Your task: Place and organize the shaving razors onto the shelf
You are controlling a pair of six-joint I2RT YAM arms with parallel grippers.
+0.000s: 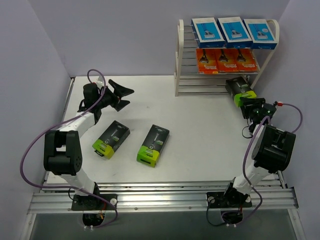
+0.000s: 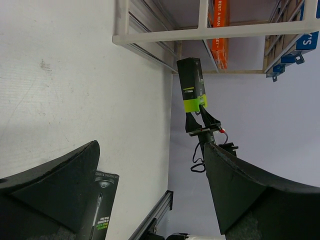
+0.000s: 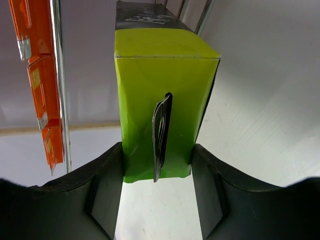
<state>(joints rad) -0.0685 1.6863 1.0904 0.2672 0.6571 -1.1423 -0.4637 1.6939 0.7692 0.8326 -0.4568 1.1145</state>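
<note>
The right fingers (image 3: 105,195) are closed on the lime-green end of a black razor pack (image 3: 160,100), held just beside the lower right part of the shelf (image 1: 179,55). The left fingers (image 1: 121,92) stand wide apart and hold nothing. Three blue packs (image 1: 235,31) lie on the top tier and three orange packs (image 1: 226,60) on the tier below. Two black packs (image 1: 111,138) wait on the table (image 1: 200,125), near left. I judge six of nine placed. Only the right wrist view shows the grip closely; only the top view shows both waiting packs.

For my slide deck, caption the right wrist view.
Right gripper shut on a black-and-lime pack, orange packs on the shelf alongside.
</note>
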